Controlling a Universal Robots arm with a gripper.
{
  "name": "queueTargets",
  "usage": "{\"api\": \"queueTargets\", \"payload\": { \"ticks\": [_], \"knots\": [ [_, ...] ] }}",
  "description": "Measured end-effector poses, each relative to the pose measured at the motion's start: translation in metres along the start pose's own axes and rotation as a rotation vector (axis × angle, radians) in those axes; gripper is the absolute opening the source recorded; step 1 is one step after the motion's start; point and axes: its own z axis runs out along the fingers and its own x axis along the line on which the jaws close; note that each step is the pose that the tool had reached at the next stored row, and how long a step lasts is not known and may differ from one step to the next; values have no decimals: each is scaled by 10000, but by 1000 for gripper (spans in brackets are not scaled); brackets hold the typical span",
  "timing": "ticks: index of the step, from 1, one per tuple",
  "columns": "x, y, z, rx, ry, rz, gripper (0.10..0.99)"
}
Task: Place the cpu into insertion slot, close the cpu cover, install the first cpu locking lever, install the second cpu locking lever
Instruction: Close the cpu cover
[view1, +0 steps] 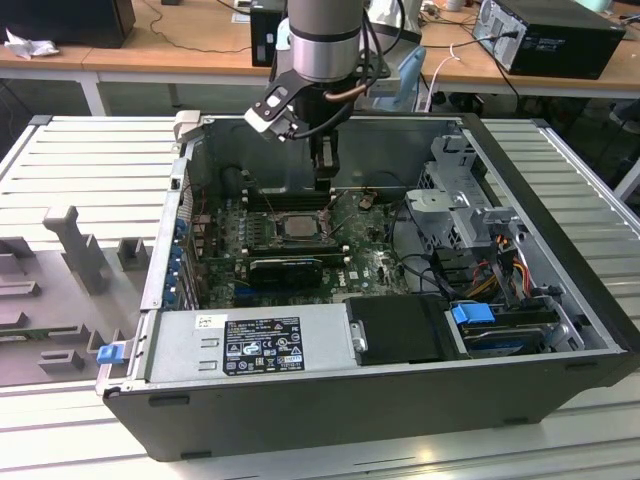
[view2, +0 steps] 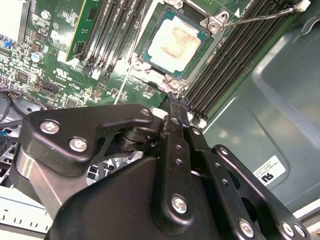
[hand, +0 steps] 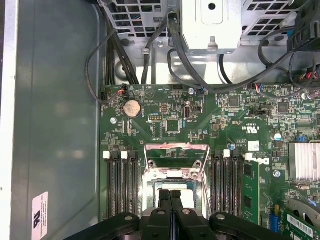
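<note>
The cpu (view2: 172, 42), a pale silver-beige square, lies flat in the insertion slot (view2: 213, 24) on the green board; in the exterior view the cpu (view1: 297, 226) sits mid-case. The cpu cover (hand: 176, 149), a silvery frame with a cut-out centre, looks tilted up from its hinged edge. My gripper (view2: 173, 98) is shut with nothing between its fingers, and its tip is in the air above the board, behind the socket. The gripper (hand: 170, 194) and gripper (view1: 322, 168) hang just behind the socket. A thin wire locking lever (view2: 255, 17) stands off one side of the socket.
Long black memory slots (hand: 122, 185) flank the socket on both sides. A black graphics card (view1: 285, 268) lies in front of it, then the power supply (view1: 250, 345). A drive cage (view1: 465, 200) and cables (hand: 150, 50) fill the exterior view's right. The case wall (hand: 55, 125) is close.
</note>
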Motion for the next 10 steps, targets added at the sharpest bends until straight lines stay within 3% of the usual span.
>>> {"api": "queueTargets", "payload": {
  "ticks": [7, 10],
  "knots": [
    [0, 19, -6, 4, -1, -2, 106],
    [1, 110, 1, 32, -1, 0, 106]
  ]
}}
